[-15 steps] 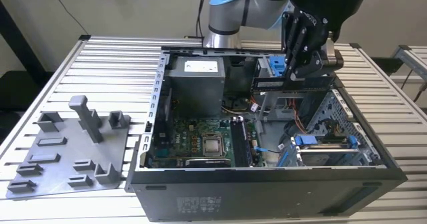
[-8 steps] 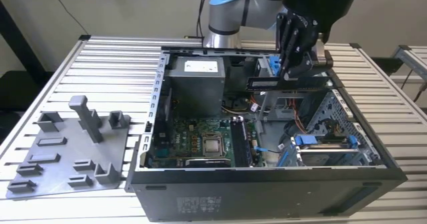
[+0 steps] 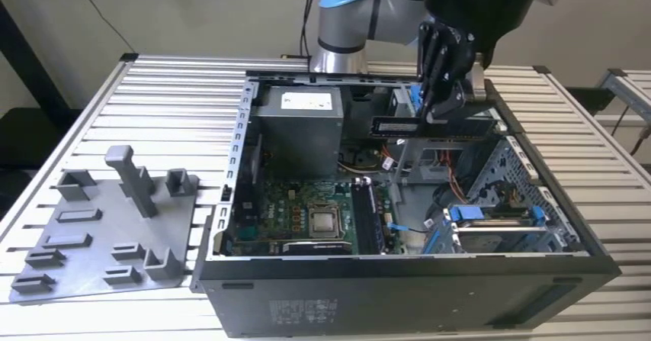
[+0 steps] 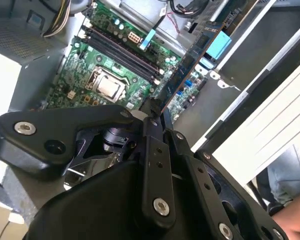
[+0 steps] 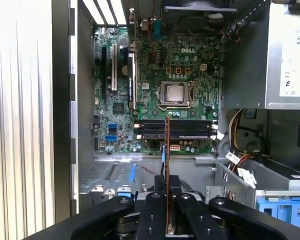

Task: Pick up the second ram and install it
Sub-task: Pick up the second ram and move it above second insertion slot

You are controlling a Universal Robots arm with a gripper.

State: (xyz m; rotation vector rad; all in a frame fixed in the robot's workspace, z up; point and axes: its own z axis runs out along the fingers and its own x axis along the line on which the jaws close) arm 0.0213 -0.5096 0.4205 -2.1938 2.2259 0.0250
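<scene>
End effector (image 3: 444, 106): one item, black, two-fingered, hanging over the open computer case (image 3: 407, 299), its fingers pinching the second ram (image 3: 402, 127) near the middle of the stick. Second ram: in the air, clear of every part inside the case, lying roughly level in the exterior view with its label side facing the camera; in the first wrist view we see it edge-on (image 5: 167, 145), running out from the end effector (image 5: 167, 189) toward the memory slots (image 5: 177, 129). It crosses the slots rather than lying along them. Motherboard (image 3: 295, 219): flat on the case floor, processor (image 3: 325, 221) bare, memory slots just beside it. At least one slot is already filled. Power supply (image 3: 305, 123): grey box at the far wall, cables trailing nearby. Grey tray (image 3: 91, 242): on the table (image 3: 173, 82), at the exterior view's left of the case, well apart from the end effector. Hazards, in our judgement: the stick is not yet lined up with a slot, so pressing it down askew could jam or bend it; a grip only near the middle may let it pivot; loose cables and the drive cage walls could snag it on descent.
</scene>
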